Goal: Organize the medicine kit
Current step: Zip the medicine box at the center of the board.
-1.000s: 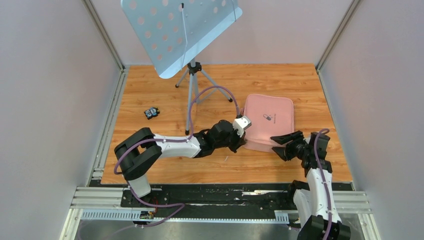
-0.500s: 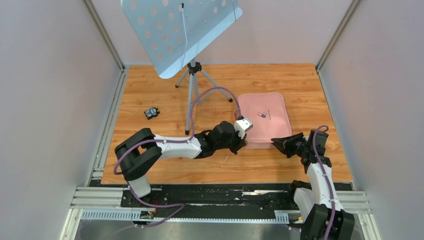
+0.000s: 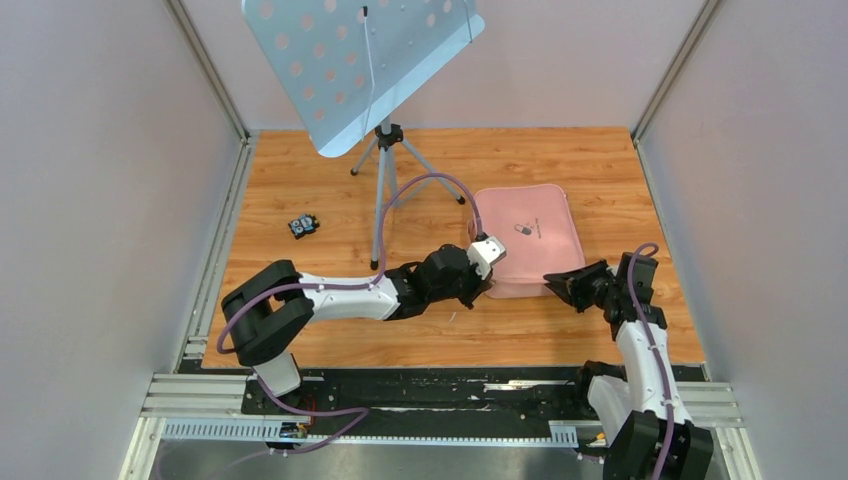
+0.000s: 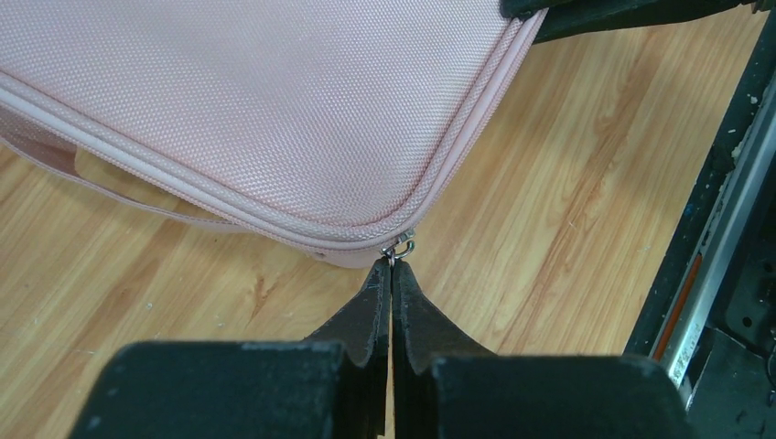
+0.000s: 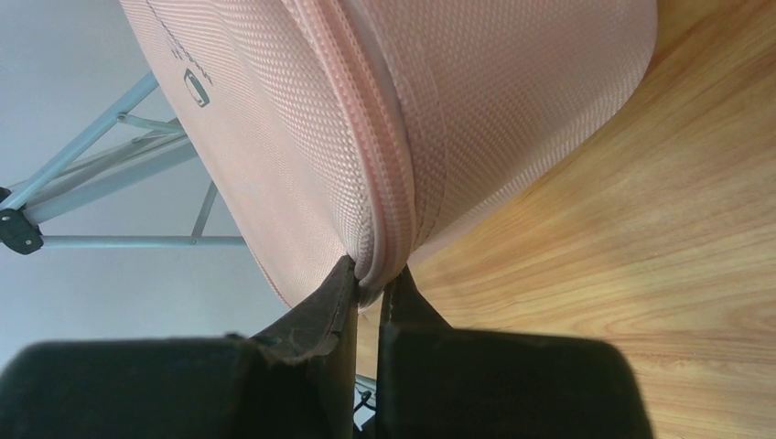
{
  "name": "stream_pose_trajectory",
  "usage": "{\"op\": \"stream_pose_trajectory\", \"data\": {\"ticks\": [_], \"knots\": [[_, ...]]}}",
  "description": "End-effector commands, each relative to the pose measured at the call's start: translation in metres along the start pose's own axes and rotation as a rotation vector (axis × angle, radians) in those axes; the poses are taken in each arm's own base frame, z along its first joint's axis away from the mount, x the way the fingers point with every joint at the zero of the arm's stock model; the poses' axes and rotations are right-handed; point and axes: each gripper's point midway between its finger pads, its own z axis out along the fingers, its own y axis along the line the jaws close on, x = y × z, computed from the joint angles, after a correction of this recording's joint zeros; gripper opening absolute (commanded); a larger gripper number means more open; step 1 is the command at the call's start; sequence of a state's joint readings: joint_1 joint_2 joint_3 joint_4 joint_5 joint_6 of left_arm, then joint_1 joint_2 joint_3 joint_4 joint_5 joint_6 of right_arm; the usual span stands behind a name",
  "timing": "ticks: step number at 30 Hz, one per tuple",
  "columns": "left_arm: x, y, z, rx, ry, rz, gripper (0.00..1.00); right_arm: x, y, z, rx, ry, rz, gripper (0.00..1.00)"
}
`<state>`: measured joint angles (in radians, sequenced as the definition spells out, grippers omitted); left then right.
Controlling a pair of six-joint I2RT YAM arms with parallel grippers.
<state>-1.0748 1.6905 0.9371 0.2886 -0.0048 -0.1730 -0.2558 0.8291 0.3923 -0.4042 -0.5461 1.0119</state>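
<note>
From above, the medicine kit [image 3: 522, 238] lies closed on the wooden table [image 3: 330, 330], right of centre, with its pill logo facing up. My left gripper [image 3: 489, 287] reaches across to the kit's near left corner. My right gripper [image 3: 551, 281] sits at its near right corner. A music stand [image 3: 360, 60] stands at the back, and a small dark object [image 3: 303, 225] lies well apart on the left.

In the left wrist view, my left gripper [image 4: 392, 271] is pressed fully together, fingers touching along their length. The tips meet right at the small metal zipper ring [image 4: 400, 248] on the corner of the medicine kit [image 4: 274, 101]. I cannot tell whether the ring itself is pinched.

In the right wrist view, my right gripper [image 5: 370, 276] is narrow and clamped on the zipped seam edge of the medicine kit [image 5: 302, 110], one finger on each side. The music stand [image 5: 101, 174] legs show behind it.
</note>
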Motion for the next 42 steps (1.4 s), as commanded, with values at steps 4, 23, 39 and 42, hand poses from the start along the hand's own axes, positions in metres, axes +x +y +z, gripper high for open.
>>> {"op": "stream_pose_trajectory", "data": {"ticks": [4, 23, 39, 42], "knots": [[-0.014, 0.045, -0.018, -0.159, -0.047, 0.004, 0.0, -0.049, -0.003, -0.005, 0.083, -0.216, -0.172, 0.0], [0.0, 0.089, -0.011, -0.313, -0.033, -0.033, 0.0, -0.055, -0.014, -0.01, 0.119, -0.237, -0.217, 0.0], [0.003, 0.1, 0.009, -0.339, -0.046, -0.087, 0.0, -0.092, -0.016, -0.018, 0.211, -0.311, -0.294, 0.0], [-0.004, 0.106, 0.01, -0.37, -0.059, -0.069, 0.0, -0.098, -0.017, -0.02, 0.223, -0.329, -0.301, 0.0]]}}
